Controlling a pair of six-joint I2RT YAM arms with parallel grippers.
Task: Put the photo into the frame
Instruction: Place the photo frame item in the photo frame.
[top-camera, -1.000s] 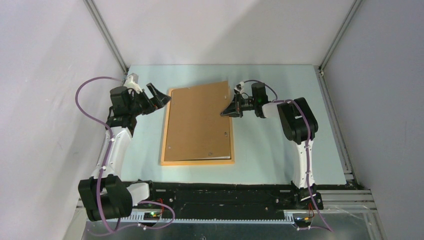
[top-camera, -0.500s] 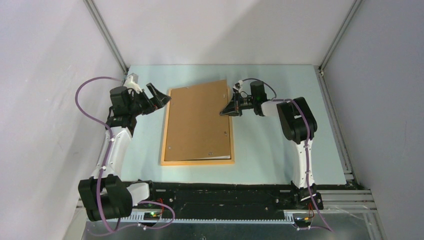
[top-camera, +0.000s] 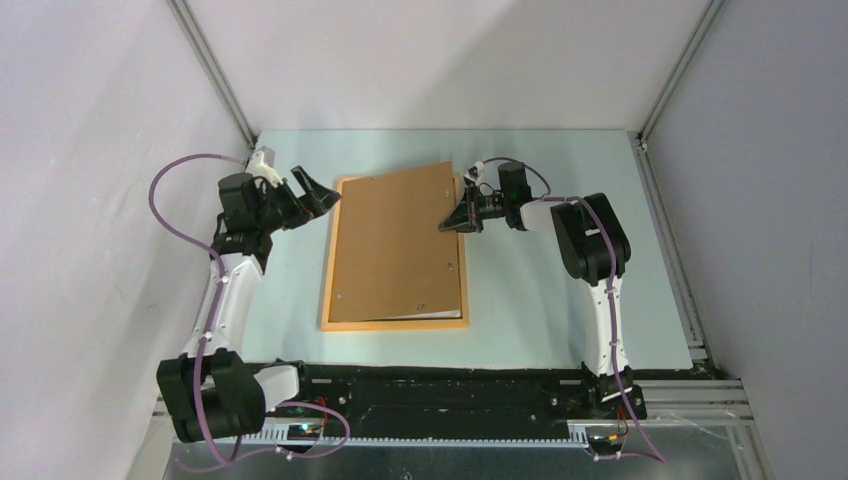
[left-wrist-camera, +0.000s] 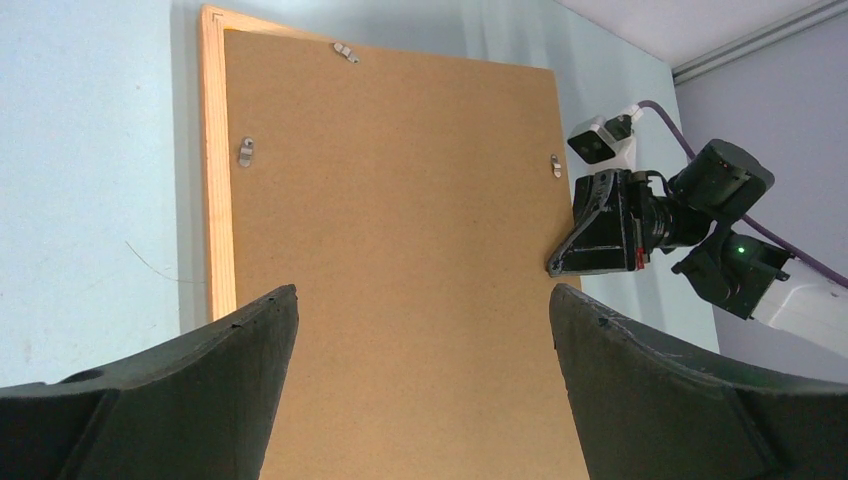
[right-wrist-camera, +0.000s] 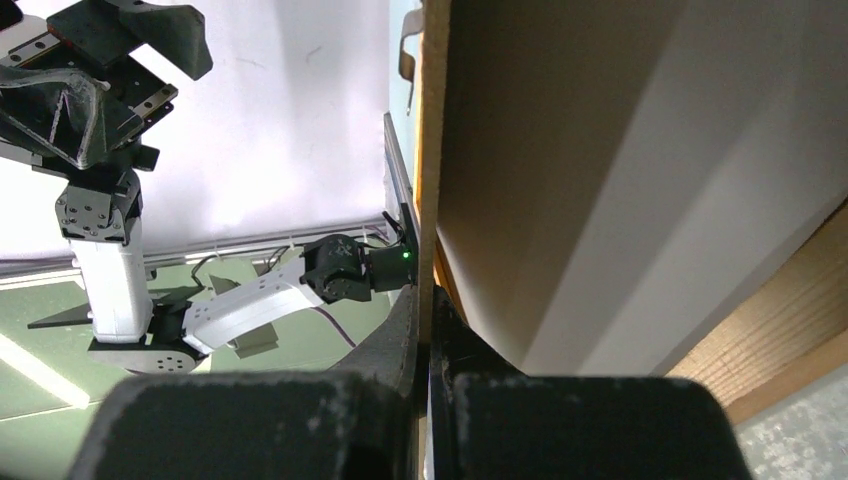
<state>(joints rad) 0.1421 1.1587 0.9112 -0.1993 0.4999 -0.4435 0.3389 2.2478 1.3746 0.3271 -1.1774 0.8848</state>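
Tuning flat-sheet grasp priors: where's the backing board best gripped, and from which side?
Its right edge, toward the far corner, approached from the right with one finger over and one under. The backing board lies skewed with that edge raised off the frame, while its left edge sits sunk inside the rim. The right gripper is shut on that edge.

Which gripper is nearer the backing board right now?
Right. The right gripper grips the board at its right edge; the left gripper hangs open off its far-left corner.

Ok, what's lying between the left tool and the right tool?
The brown backing board, lying over the frame, fills that stretch; the right tool grips its edge, the left tool stands open beside it. Top view shows it.
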